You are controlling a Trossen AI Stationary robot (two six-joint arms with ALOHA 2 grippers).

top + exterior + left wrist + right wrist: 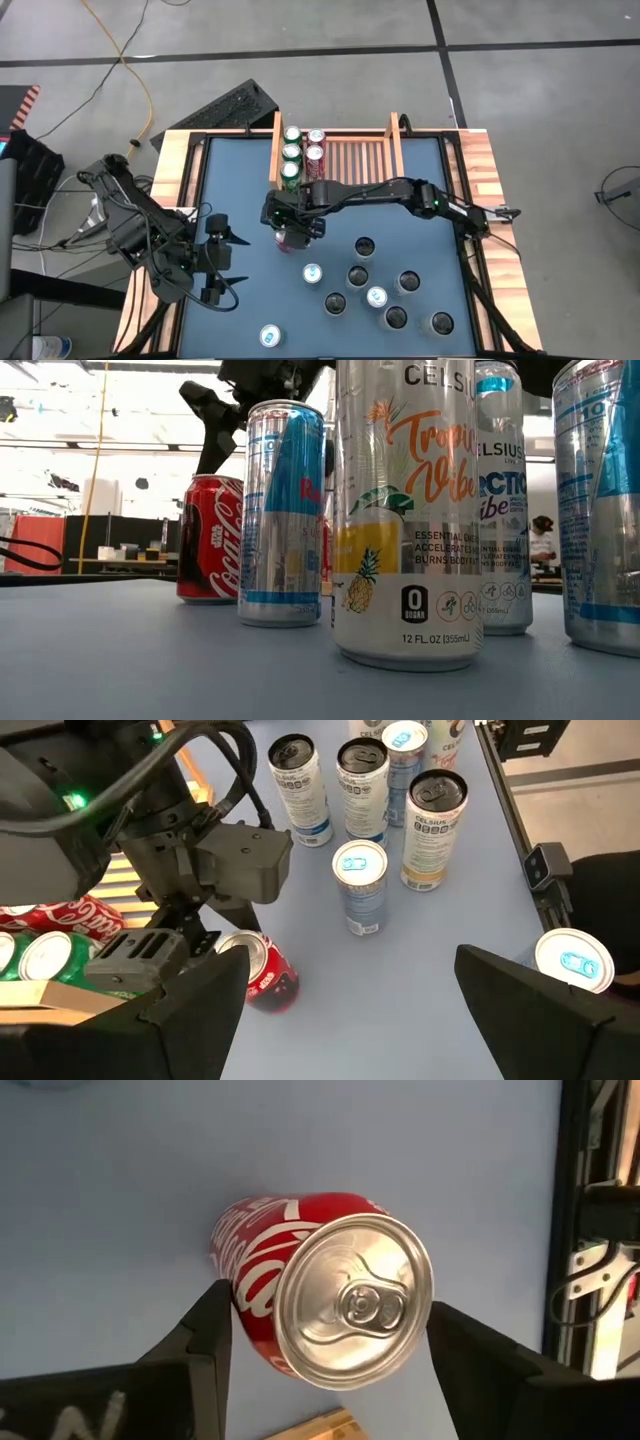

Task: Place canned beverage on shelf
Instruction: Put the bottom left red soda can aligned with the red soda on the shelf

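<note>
Nearest the low camera stands a tall white Celsius can (pixel 405 510) with a pineapple print, upright on the blue table (pixel 150 660); a blue-and-silver slim can (pixel 285 510) stands just beside it, and a red Coca-Cola can (pixel 210 538) stands farther back.

Right gripper (pixel 295 228): reaching across the table from the right side, it hangs directly over the red Coca-Cola can (pixel 320 1285), just in front of the shelf (pixel 355 155). In the right wrist view its two dark fingers (pixel 205 1330) stand spread to either side of the can's silver lid; whether the pads touch the can's wall cannot be told, and the can stands on the table surface.

Left gripper (pixel 222 262): waiting near the table's left edge, jaws wide apart and holding nothing.

Shelf: a light-wood slatted tray at the far middle of the table. Its left end holds five cans in two short rows, three green-and-silver cans (pixel 291 152) and two red cans (pixel 315 145) beside them; the remaining slats are bare.

Loose cans: a cluster of upright cans (pixel 375 290) stands on the table's right half, and one silver-topped can (pixel 270 336) stands apart near the front edge.
</note>
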